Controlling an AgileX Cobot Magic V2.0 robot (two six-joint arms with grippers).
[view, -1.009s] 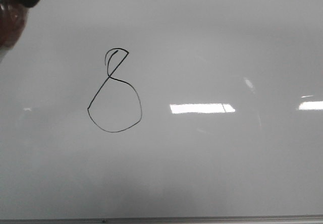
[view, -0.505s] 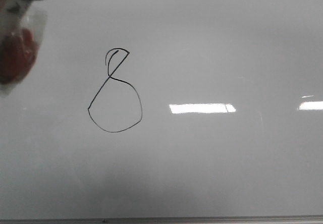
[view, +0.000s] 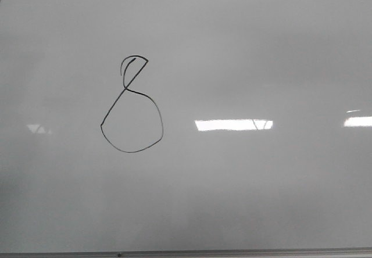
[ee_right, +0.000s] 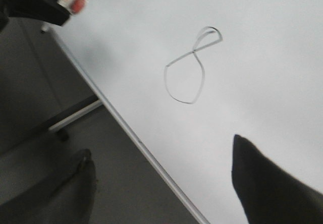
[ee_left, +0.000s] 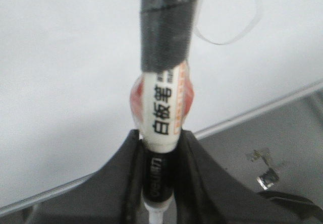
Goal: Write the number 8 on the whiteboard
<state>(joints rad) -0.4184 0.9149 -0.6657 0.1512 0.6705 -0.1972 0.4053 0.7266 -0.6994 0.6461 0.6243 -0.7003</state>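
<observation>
A large, glossy, pale grey-white whiteboard point(view: 261, 49) fills the whole front view, with bright rectangular light reflections at mid-right and a thin metal strip along the bottom edge of the frame. Left of centre sits the thin, black, hand-drawn number 8 point(view: 132, 104). Its lower loop is big and roughly round, a little flattened on its left side. Its upper loop is much smaller and angular, almost a wedge with a sharp corner at upper right, and a short extra curved stroke runs inside it. The two loops meet at a narrow crossing point. The line is even and unbroken as far as I can see.

In my left wrist view, my left gripper point(ee_left: 160, 148) has its two dark fingers point(ee_left: 126, 168) pressed against a white whiteboard marker with black printed characters and a reddish band point(ee_left: 161, 108), clamping the barrel between them. The marker's upper part is wrapped in dark tape, and it points toward the pale board, whose metal edge crosses the lower part of that frame.

In my right wrist view, the same figure point(ee_right: 189, 67) appears in the upper middle of the frame, tilted on the white board point(ee_right: 262, 82), with the board's metal edge running diagonally. My right gripper point(ee_right: 166, 183) shows two dark fingers point(ee_right: 262, 183) set well apart at the lower corners, with nothing between them.
</observation>
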